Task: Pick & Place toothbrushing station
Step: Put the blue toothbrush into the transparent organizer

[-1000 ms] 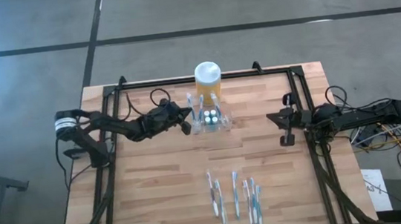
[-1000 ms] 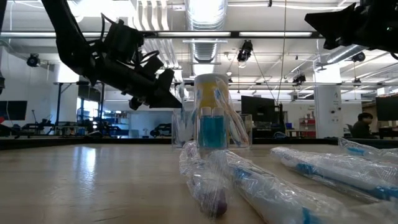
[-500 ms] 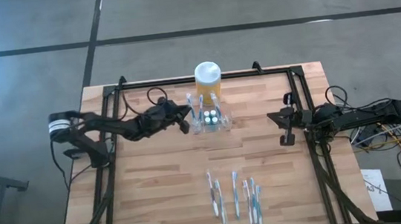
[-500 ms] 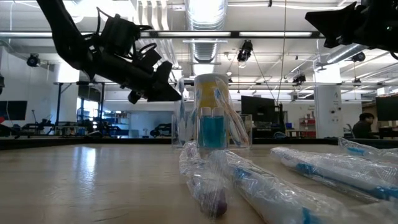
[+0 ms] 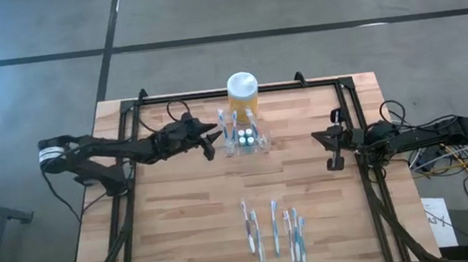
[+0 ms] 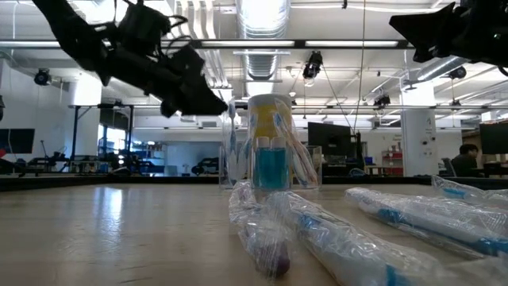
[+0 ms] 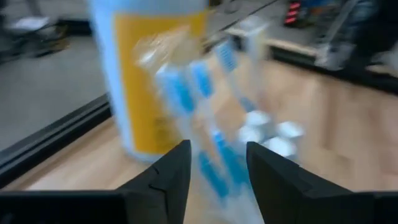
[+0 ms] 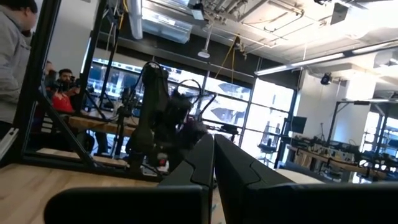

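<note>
Withdrawn and raised: left gripper (image 5: 210, 142), fingers parted, empty; toothbrushing station (image 5: 244, 139) just beyond its tips; right gripper (image 5: 333, 147) closed, farther.

Thing: toothbrushing station (image 5: 244, 138), a small clear plastic holder
Contents: wrapped blue-and-white toothbrushes leaning out of it; blue and white pieces inside
Pose: upright on the wooden table
Place: far-middle of the table, touching or just in front of the yellow jar
</note>
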Available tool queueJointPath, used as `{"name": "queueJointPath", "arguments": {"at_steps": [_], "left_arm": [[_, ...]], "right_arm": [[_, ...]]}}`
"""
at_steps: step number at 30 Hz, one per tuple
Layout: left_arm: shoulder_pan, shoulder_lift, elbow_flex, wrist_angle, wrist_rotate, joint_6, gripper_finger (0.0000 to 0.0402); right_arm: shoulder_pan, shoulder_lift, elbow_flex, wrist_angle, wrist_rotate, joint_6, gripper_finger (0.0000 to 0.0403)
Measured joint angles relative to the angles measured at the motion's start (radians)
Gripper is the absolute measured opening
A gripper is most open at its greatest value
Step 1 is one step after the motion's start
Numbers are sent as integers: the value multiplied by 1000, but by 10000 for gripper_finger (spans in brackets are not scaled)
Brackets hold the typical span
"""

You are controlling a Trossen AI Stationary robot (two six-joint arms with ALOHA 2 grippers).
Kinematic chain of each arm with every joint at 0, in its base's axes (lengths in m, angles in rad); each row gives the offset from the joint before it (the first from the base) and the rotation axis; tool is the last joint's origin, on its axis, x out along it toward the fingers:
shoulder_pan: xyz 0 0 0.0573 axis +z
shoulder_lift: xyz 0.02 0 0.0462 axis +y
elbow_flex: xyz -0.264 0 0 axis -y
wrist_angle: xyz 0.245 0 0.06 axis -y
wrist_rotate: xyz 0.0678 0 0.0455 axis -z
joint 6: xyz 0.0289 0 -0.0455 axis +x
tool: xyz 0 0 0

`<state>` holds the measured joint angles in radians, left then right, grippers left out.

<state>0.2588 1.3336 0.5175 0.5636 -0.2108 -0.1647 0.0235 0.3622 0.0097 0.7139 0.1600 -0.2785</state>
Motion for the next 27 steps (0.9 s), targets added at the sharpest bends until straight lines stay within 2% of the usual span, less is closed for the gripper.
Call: {"name": "queueJointPath", "arguments": {"at_steps": [7,12,16,22,27], "left_arm": [[0,-198,0,-137,219,137,161],[-11,-340,-1,-281,266,210,146],[-27,-453,-19,-366,294,283,107],[-31,-601,-116,-360,364,331,16],[-32,-689,-222,-290,481,327,12]], "right_arm": [[0,0,0,0,0,14,8],[0,0,0,-1,0,17,8],[0,0,0,-2,0,17,8],[0,1,0,-2,0,17,8],[0,1,0,-1,0,16,8]]}}
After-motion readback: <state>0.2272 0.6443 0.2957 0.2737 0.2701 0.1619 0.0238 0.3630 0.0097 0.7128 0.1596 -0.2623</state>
